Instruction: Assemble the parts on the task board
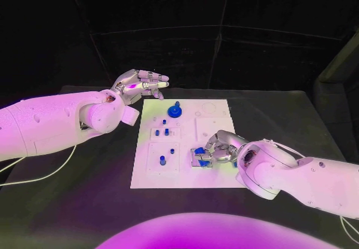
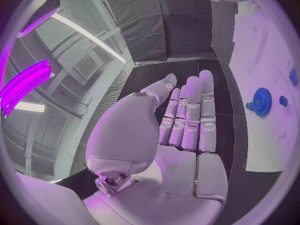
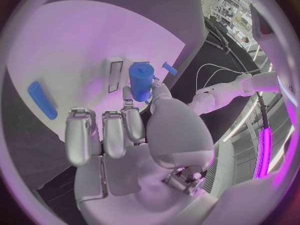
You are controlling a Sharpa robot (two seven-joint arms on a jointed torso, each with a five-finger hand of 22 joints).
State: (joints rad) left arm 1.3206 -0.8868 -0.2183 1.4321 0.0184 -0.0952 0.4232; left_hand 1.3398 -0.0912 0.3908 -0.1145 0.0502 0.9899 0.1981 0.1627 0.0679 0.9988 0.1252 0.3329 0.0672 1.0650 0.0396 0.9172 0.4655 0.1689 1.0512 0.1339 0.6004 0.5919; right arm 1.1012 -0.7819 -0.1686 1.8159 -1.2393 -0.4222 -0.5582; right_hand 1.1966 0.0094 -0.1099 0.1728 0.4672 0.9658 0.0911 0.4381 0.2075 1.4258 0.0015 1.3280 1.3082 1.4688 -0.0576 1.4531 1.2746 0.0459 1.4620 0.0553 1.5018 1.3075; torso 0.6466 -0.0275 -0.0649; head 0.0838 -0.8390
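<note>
White arms, silver robot hand [image 1: 218, 148]

Clearance over the task board [image 1: 187, 176]: obstructed at the near right, open at the far right.

The near right of the board is occupied by the right robot hand [image 1: 213, 150], closed round a blue part [image 3: 141, 81]. The far left corner is overhung by the left robot hand [image 1: 140, 83], fingers extended. A blue gear [image 1: 174, 110] stands proud nearby. Bare table [image 1: 277, 111] is seen right of the board.

Head camera: high, looking down on the white board [image 1: 183, 145]. Wrist cameras: close behind each palm; all share the board.
</note>
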